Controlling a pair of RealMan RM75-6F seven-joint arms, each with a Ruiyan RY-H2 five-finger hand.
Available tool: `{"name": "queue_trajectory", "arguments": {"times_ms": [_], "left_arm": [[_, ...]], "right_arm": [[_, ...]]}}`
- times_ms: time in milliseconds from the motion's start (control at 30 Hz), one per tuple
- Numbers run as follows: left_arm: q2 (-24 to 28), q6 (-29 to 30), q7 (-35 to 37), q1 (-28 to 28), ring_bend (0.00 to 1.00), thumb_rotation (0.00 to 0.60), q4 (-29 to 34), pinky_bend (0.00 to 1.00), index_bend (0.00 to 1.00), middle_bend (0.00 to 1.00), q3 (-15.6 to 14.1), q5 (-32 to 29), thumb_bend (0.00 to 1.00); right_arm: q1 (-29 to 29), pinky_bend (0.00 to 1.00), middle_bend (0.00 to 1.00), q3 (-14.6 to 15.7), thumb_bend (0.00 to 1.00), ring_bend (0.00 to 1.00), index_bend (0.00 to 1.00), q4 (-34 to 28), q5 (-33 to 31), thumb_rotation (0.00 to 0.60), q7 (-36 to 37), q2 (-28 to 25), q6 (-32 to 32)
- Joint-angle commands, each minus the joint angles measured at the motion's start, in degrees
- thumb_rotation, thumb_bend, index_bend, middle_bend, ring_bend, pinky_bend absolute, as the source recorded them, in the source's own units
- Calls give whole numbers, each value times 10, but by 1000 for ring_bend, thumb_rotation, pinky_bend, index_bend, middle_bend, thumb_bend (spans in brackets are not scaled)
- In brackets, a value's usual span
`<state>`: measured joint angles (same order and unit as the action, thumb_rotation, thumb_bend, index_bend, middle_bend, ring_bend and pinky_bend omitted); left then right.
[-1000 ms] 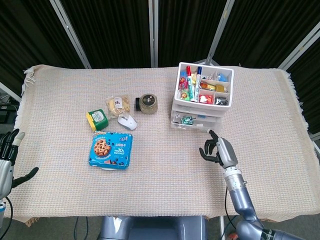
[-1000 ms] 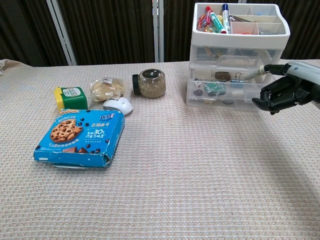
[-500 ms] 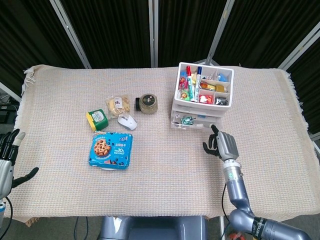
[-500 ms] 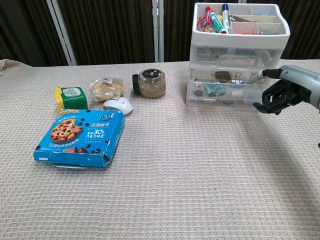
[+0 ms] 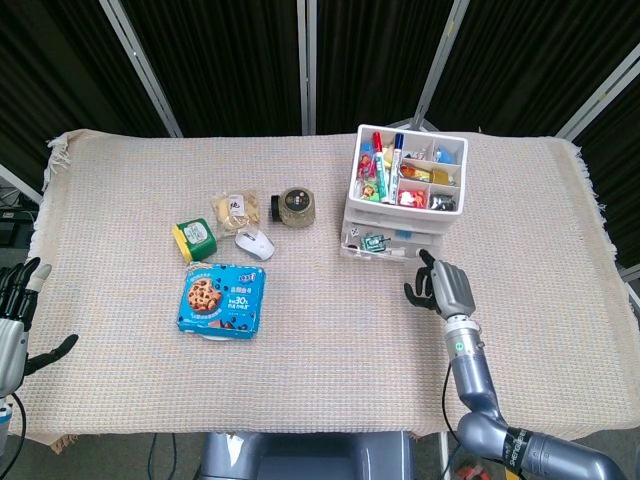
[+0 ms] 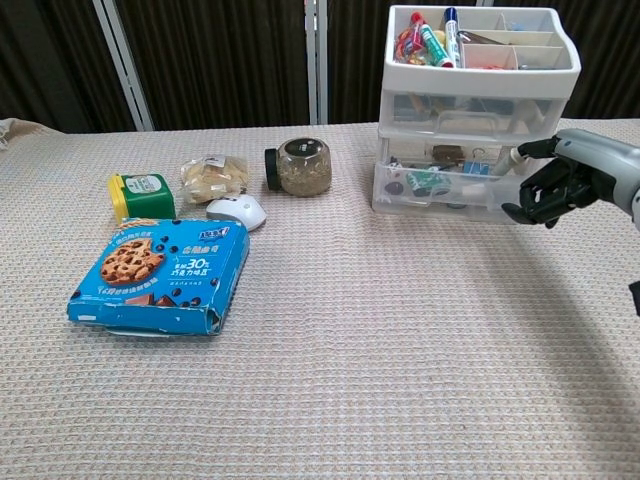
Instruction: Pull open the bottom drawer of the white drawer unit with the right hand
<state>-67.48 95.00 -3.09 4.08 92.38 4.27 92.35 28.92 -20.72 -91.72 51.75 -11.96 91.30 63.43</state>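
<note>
The white drawer unit [image 5: 400,205] [image 6: 476,110] stands at the back right of the table, its top tray full of pens and small items. Its clear bottom drawer [image 5: 378,243] [image 6: 445,187] holds clips and small bits and juts out a little at the front. My right hand [image 5: 446,288] [image 6: 562,184] hovers just in front of the drawer's right end, fingers curled in with nothing in them. One pale fingertip [image 6: 515,156] reaches the drawer's right front corner. My left hand [image 5: 14,312] hangs off the table's left edge, fingers spread and holding nothing.
A blue cookie box [image 5: 223,299] [image 6: 160,275], a green tin [image 5: 194,238], a white mouse [image 5: 255,243], a snack bag [image 5: 236,210] and a glass jar [image 5: 296,205] lie left of the unit. The woven cloth [image 5: 330,370] covers the table.
My right hand has moved away from me, up to the drawer's right front corner, and turned more upright. The bottom drawer's front now seems a little further out. The left hand is unchanged.
</note>
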Motion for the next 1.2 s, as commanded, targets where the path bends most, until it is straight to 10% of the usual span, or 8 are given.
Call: {"name": "queue_trajectory", "arguments": {"times_ms": [33,1000,1200], "left_arm": [[0,0,1,0,0,600,0,0,0,0,0,0,96],[0,-1,-1,0,0,600,2,0,0,0,0,1,96],[0,0,0,-1,0,600,2,0,0,0,0,0,96]], "right_arm": [[0,534,732,1,350,696,430,-2,-1,600,10,-2,-3],[-31,534,734,54,362,696,483,-48,67,600,93,-34,7],[-34,534,725,64,341,694,328,-50,86,600,107,-35,7]]}}
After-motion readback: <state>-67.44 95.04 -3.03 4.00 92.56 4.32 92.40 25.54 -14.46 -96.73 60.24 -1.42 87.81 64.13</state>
